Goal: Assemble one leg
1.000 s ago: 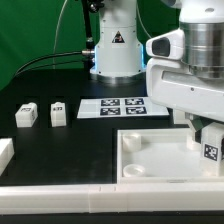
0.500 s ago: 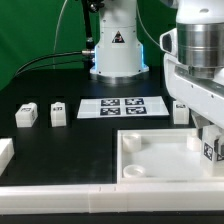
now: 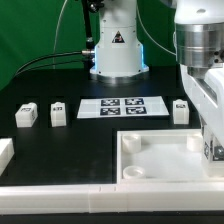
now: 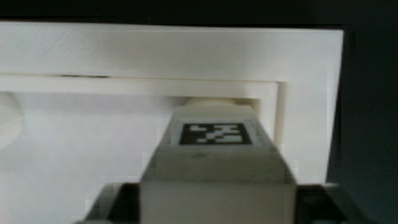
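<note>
leg (image 4: 215,150) between opening jaws, over the tray-like piece's (image 3: 150,160) corner at the exterior view's right | likely light, stiff, smooth plastic | best held on flat sides, marker face clear

A robotics lab: green backdrop (image 3: 30,30), black table (image 3: 60,135), tagged marker board (image 3: 122,105).

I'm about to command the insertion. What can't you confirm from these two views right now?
- Exterior view: the gripper is cut off by the frame edge, so finger contact on the leg is unseen.
- Wrist view: the leg covers whatever lies beneath it in the tray-like piece, so seating is unclear.
- Wrist view: fingertips are dark and blurred.
</note>
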`<action>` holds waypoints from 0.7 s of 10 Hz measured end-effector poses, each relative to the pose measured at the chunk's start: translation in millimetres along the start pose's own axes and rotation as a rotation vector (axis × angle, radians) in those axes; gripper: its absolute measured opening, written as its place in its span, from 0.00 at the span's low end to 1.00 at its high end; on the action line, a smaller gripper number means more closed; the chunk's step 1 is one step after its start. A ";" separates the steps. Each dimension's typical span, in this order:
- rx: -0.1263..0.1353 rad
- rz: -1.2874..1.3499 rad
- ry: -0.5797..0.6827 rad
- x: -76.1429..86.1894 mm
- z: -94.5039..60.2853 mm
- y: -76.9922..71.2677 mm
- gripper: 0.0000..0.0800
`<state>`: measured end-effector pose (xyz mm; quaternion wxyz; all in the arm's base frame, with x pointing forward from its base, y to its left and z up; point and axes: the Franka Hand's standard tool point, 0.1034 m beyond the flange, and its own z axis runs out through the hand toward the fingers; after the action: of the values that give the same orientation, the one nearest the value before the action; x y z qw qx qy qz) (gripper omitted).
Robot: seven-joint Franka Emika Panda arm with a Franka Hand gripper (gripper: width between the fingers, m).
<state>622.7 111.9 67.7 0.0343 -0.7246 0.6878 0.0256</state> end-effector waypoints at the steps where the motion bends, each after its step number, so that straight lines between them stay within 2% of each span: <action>1: 0.000 -0.029 -0.001 -0.3 0.1 0.1 0.62; 2: 0.000 -0.031 -0.001 -1.1 0.3 0.2 0.77; 3: -0.001 -0.158 0.000 -0.7 0.6 0.4 0.80; 7: -0.003 -0.598 0.003 -2.4 0.7 0.4 0.81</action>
<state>622.2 114.3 67.2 0.0380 -0.8953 0.4437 0.0143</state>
